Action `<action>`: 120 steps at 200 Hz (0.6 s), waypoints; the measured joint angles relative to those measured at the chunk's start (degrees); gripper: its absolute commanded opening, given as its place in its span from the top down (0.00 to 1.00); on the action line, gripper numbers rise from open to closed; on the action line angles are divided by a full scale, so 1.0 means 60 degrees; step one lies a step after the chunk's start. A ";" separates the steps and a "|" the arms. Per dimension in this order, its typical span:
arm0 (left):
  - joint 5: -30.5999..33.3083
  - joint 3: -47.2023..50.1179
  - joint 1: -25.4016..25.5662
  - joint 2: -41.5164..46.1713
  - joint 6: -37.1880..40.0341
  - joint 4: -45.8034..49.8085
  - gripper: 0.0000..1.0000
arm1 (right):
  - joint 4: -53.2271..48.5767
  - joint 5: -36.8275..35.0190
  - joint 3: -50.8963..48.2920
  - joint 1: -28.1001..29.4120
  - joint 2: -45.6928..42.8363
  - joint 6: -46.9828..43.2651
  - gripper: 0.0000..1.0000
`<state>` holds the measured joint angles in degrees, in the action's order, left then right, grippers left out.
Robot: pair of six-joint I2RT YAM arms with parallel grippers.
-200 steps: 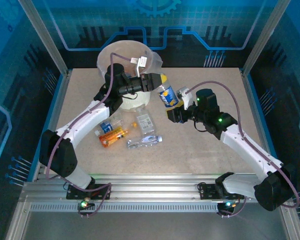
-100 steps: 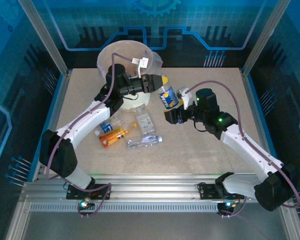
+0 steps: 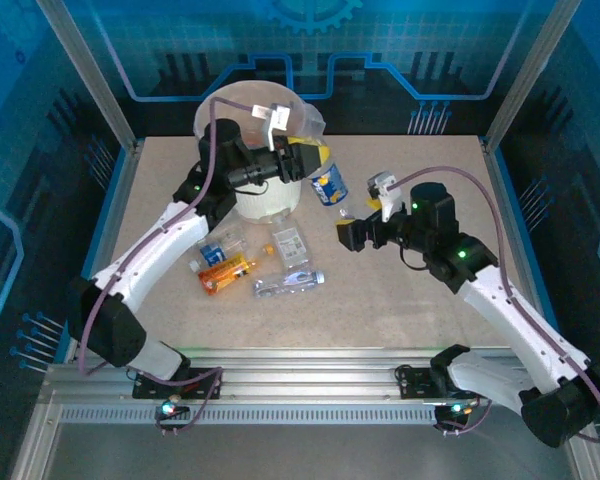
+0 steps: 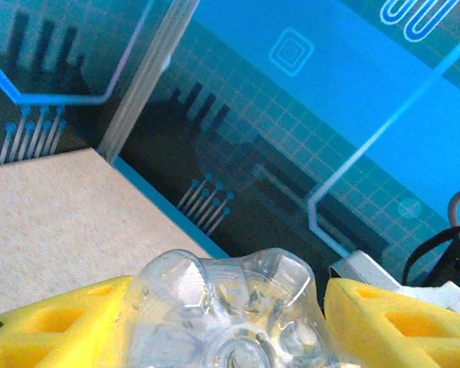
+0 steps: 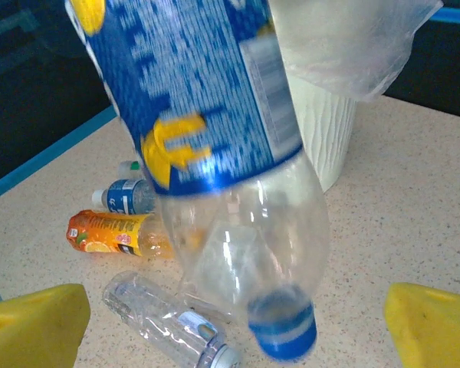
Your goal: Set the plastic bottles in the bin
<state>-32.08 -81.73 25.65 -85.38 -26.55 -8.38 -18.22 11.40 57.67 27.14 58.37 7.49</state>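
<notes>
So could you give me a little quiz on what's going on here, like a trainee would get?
1. True or false: the right gripper is open.
2. Which end of the raised bottle does the left gripper hold? A: cap. B: base. C: label.
3. Fill in: the orange bottle lies on the ___, not in the bin.

Key: 1 true. 2 B. 3 table.
</notes>
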 measured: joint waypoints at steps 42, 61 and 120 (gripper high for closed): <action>0.0535 -0.0688 -0.0313 0.0437 0.0838 0.0437 0.96 | -0.0372 -0.0535 -0.0007 0.0033 -0.0827 0.0171 0.00; 0.0772 -0.1013 -0.0612 0.0484 0.1118 0.0572 0.96 | -0.0463 -0.0943 -0.0036 0.0033 -0.1195 0.0386 0.00; 0.1424 -0.2291 -0.1836 0.0404 0.1453 0.0882 0.96 | -0.0506 -0.1734 -0.0561 0.0033 -0.1486 0.0863 0.00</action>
<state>-23.53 -95.48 14.63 -82.96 -17.82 -3.09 -21.26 0.99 54.30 27.33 49.45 12.67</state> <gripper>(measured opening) 0.615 0.995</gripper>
